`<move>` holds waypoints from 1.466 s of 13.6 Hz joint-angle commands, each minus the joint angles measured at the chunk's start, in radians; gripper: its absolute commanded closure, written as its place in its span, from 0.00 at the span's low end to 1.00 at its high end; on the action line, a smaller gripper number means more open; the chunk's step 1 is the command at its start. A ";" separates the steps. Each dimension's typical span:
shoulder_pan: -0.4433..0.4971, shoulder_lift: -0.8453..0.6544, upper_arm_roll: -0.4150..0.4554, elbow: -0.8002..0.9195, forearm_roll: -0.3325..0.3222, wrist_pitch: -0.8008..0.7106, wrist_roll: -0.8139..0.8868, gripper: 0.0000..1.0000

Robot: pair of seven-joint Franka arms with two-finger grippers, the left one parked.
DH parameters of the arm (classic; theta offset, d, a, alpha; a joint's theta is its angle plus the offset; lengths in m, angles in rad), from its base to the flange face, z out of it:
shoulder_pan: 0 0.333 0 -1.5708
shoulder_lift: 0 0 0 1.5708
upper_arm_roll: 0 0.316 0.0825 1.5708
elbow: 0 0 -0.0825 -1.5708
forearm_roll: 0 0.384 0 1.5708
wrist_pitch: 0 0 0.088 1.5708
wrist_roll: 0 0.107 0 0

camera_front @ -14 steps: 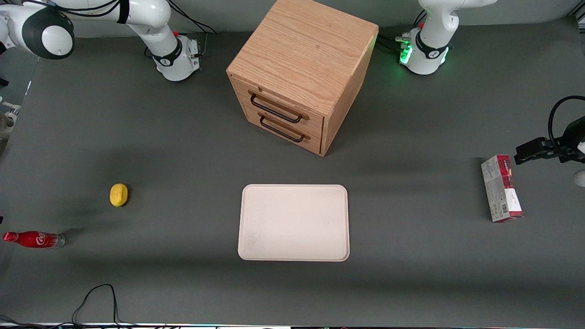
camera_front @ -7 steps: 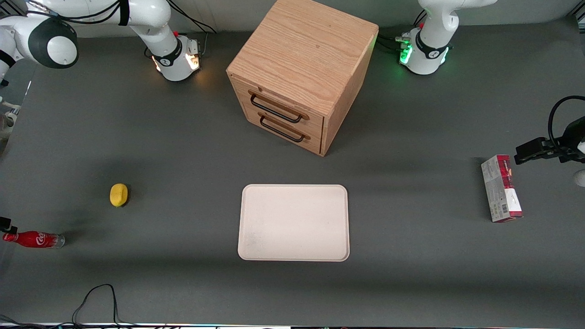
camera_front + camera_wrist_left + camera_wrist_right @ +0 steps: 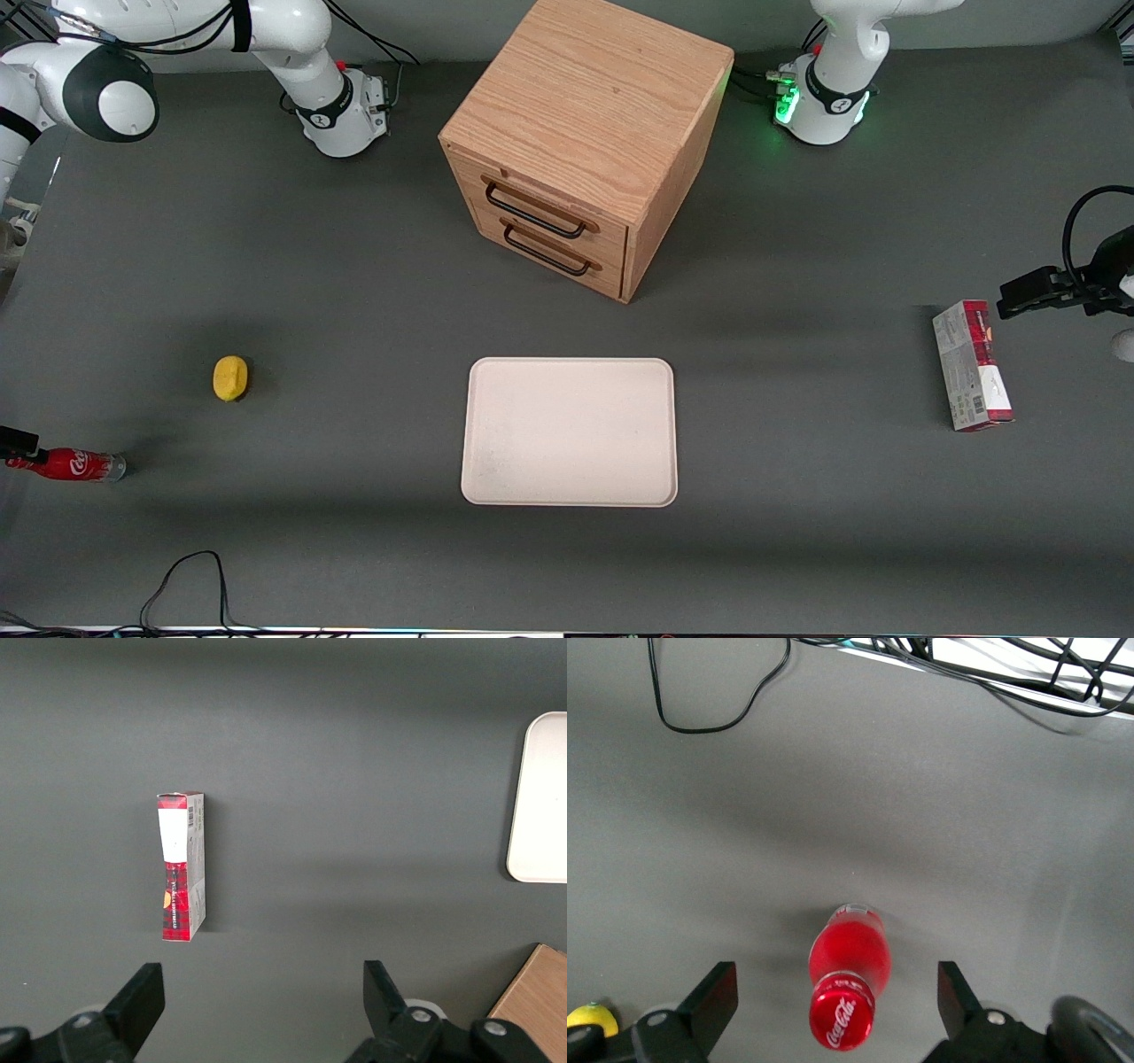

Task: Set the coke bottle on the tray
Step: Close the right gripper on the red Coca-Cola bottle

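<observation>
At the working arm's table end, coke bottle (image 3: pixel 69 464) seemingly lying lengthwise, cap (image 3: pixel 842 1022) outward, hand (image 3: pixel 837 1005) spread above it.

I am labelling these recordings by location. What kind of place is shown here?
Probably a robot lab tabletop, not a home: two arm bases bolted to a grey mat, loose cables, and staged props such as a tray and coke bottle. The open gripper hangs above the bottle.

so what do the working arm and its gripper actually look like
The working arm is glossy white with rounded links, a dark grey joint cap, a black band and black cables along it. Its gripper, open above the coke bottle, has two black wedge-shaped fingers.
</observation>
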 commanded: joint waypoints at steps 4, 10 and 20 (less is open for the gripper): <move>0.002 0.033 0.003 0.037 -0.002 0.017 -0.050 0.00; 0.002 0.033 0.003 0.037 -0.023 0.014 -0.106 0.10; 0.013 0.031 -0.001 0.035 -0.061 0.002 -0.117 0.69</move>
